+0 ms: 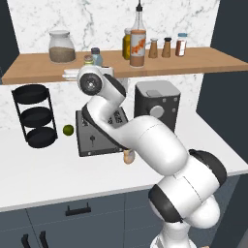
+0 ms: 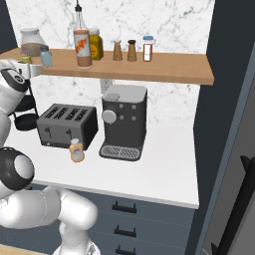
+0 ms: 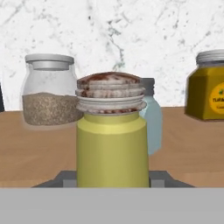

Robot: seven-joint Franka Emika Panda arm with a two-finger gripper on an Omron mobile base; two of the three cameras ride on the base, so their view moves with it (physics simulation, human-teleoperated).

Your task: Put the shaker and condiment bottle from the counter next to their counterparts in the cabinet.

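Yellow-green cylindrical shaker (image 3: 112, 148) with a ridged cap sits clamped in the gripper (image 3: 112, 178), mid-frame over the tan wooden shelf (image 3: 183, 148), just before the pale blue shaker (image 3: 151, 124), seemingly to set it beside that counterpart.

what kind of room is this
A kitchen, rendered rather than real: a toaster and a coffee machine stand on a white counter, and a wooden shelf on the marble wall holds jars and shakers.
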